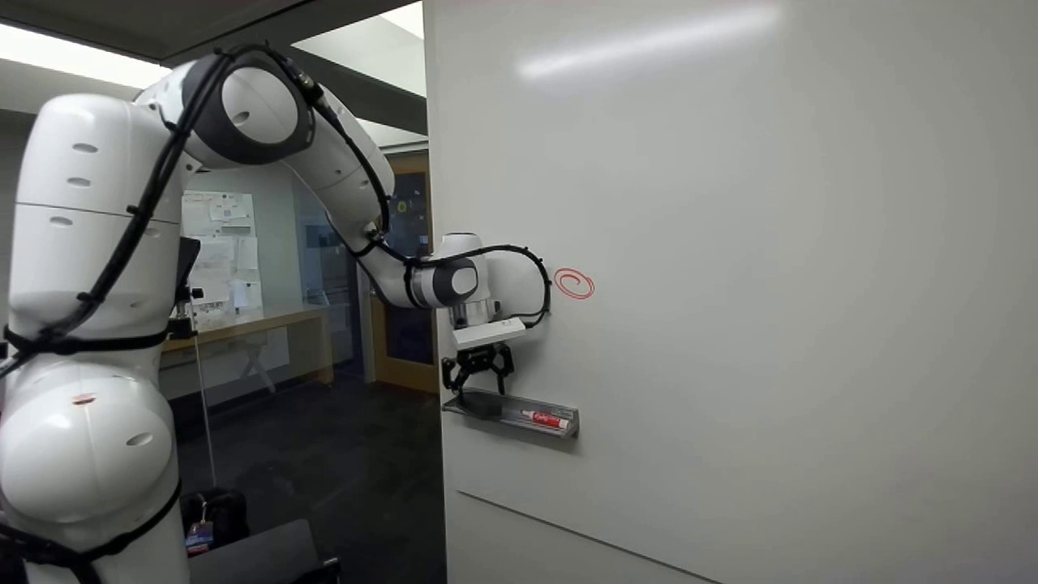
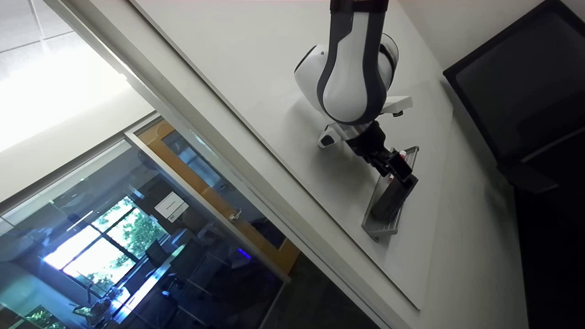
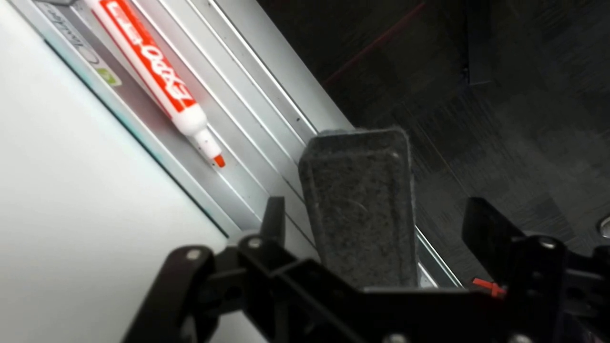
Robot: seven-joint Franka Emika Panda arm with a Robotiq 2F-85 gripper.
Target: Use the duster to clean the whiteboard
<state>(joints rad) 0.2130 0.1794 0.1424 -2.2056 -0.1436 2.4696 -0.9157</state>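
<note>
The duster, a dark grey felt block (image 3: 357, 205), rests on the ledge and sticks out past its front edge in the wrist view. It also shows in both exterior views (image 1: 485, 405) (image 2: 389, 203). My gripper (image 3: 375, 212) is open above the duster, one finger on each side, with a gap on both sides in the wrist view. It points down at the ledge in both exterior views (image 1: 481, 392) (image 2: 396, 169). The whiteboard (image 1: 746, 284) is a large glossy pale panel with a red spiral mark (image 1: 574, 283), right of my wrist. The duster's near end is hidden by the gripper.
The grey ledge (image 1: 515, 420) is fixed to the whiteboard. A red and white marker (image 3: 157, 71) lies on it beside the duster. A dark screen (image 2: 525, 77) stands to the right in an exterior view. A glass wall and wooden door (image 1: 413, 369) are behind the board's edge.
</note>
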